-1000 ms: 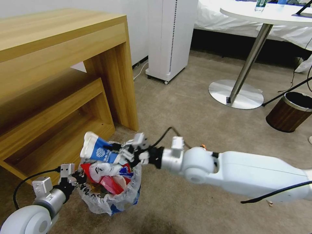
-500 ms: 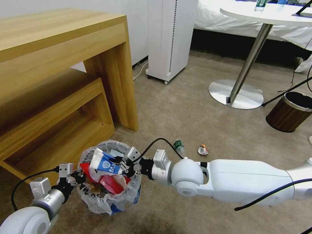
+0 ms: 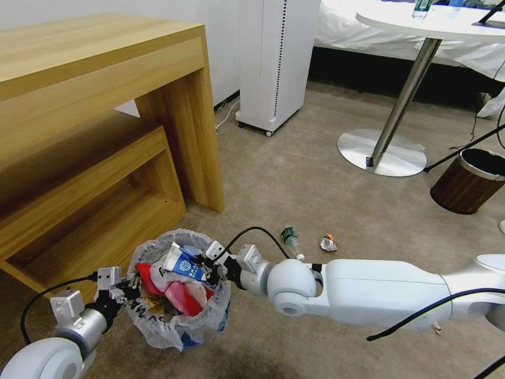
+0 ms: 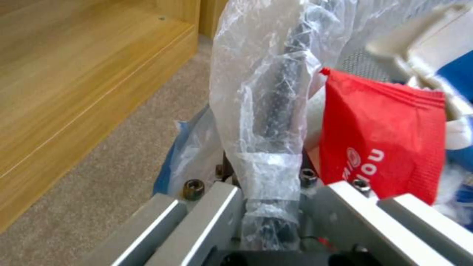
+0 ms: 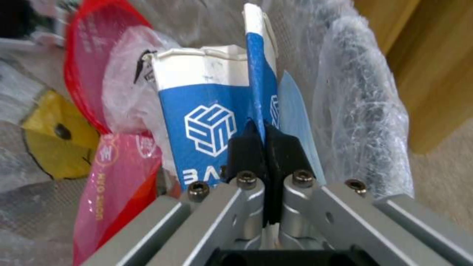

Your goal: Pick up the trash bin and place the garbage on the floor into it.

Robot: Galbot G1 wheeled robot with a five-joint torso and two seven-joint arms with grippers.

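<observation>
The trash bin (image 3: 179, 295) is seen on the carpet at the near left, just in front of the wooden bench (image 3: 100, 131), and is packed with a red wrapper (image 3: 181, 295) and other litter. Its bag-covered rim is clamped by the left end effector (image 3: 122, 287) at the bin's left side; in the left wrist view the plastic-wrapped rim (image 4: 268, 147) is pinched between the closed fingers. The right end effector (image 3: 208, 266) is positioned over the bin's far right edge, closed on a blue-white carton (image 3: 184, 263) that is held tilted above the litter. On the floor to the right, what appears to be a green-label bottle (image 3: 289, 238) and a small crumpled piece (image 3: 328, 243) are seen near each other.
</observation>
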